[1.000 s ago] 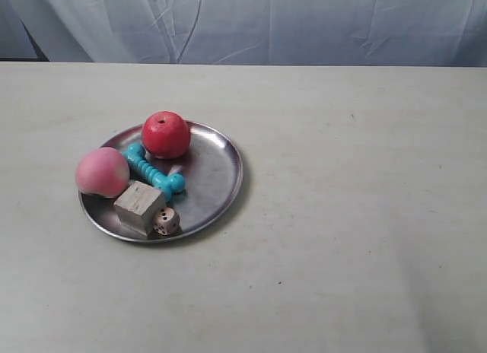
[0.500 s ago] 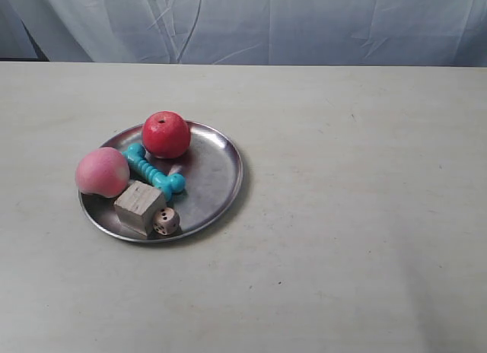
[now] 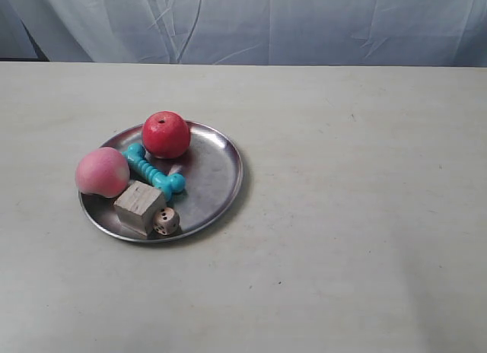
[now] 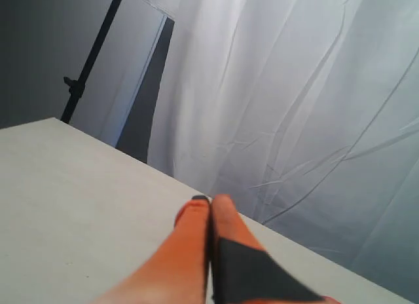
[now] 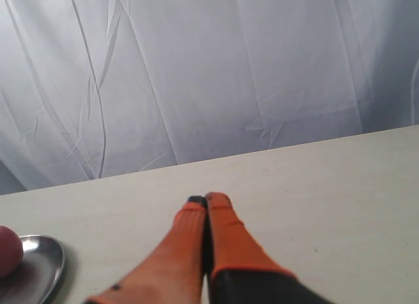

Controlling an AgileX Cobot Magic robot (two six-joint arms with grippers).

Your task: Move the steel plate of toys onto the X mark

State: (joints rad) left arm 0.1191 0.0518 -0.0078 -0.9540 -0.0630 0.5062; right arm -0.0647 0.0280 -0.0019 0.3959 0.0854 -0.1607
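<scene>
The left gripper [image 4: 209, 200] and right gripper [image 5: 206, 200] are both squeezed together. The steel plate [image 5: 42, 261] sits off to the right gripper's side, apart.

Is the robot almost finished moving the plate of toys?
Yes, the move looks done already. The steel plate sits on the table with five toys on it. Nothing is in hand: the left gripper and right gripper are shut, empty and away from it. Left: only bring the arms to rest; the X mark I cannot make out.

The right wrist view's edge cuts off the steel plate [image 5: 38, 266].
</scene>
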